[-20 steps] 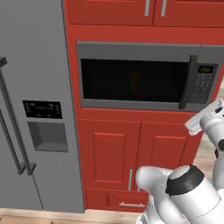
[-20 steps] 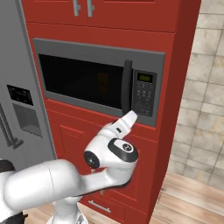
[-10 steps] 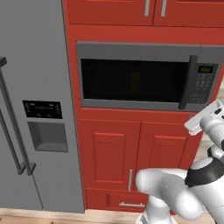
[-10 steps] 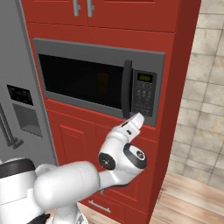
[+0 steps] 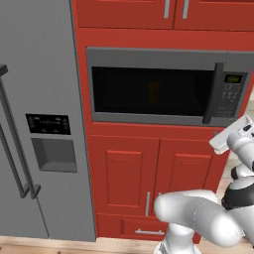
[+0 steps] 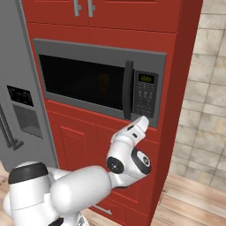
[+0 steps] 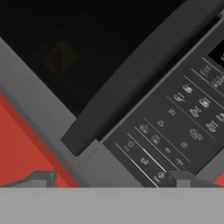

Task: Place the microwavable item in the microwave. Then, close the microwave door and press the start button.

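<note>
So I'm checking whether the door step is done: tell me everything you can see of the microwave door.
The microwave door is a broad grey frame around a dark glass window and sits shut, flush with the microwave in the red cabinetry. A dark vertical handle runs down its right edge, beside the keypad panel. Through the glass, a dim yellowish shape shows inside. The gripper is open below the keypad; whether it touches is unclear.
</note>
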Robot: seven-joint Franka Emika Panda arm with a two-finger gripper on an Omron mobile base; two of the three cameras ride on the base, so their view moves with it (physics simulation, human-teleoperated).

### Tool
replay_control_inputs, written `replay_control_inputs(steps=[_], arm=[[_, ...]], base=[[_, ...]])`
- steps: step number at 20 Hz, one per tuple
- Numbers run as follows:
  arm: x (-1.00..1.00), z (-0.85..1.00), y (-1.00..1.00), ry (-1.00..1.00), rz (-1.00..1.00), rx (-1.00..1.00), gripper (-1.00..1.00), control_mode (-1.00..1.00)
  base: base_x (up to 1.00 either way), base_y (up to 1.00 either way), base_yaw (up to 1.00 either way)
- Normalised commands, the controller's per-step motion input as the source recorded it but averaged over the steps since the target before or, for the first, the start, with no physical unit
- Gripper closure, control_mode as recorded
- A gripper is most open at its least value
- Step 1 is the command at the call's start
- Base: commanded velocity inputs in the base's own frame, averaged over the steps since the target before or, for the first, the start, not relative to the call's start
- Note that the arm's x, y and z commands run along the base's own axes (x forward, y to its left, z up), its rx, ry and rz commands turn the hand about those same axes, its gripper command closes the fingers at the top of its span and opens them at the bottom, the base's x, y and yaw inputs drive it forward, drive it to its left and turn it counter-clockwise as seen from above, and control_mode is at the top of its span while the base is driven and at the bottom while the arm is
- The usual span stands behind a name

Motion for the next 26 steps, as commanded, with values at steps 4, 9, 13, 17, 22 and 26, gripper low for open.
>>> replay_control_inputs(steps=[4,9,13,17,22,26], arm=[[0.00,0.00,-0.37,-0.05,0.12,0.01,-1.00,-1.00],[0.02,0.00,-0.17,-0.01,0.13,0.01,-1.00,-1.00],[0.00,0.06,-0.24,0.00,0.13,0.02,-1.00,-1.00],[0.00,0.25,-0.36,0.00,0.11,0.02,-1.00,-1.00],[0.00,0.32,-0.31,0.00,0.10,0.02,-1.00,-1.00],[0.00,0.17,-0.30,0.00,0.10,0.01,-1.00,-1.00]], base=[[0.00,0.00,0.00],[0.00,0.00,0.00],[0.00,0.00,0.00],[0.00,0.00,0.00],[0.00,0.00,0.00],[0.00,0.00,0.00]])
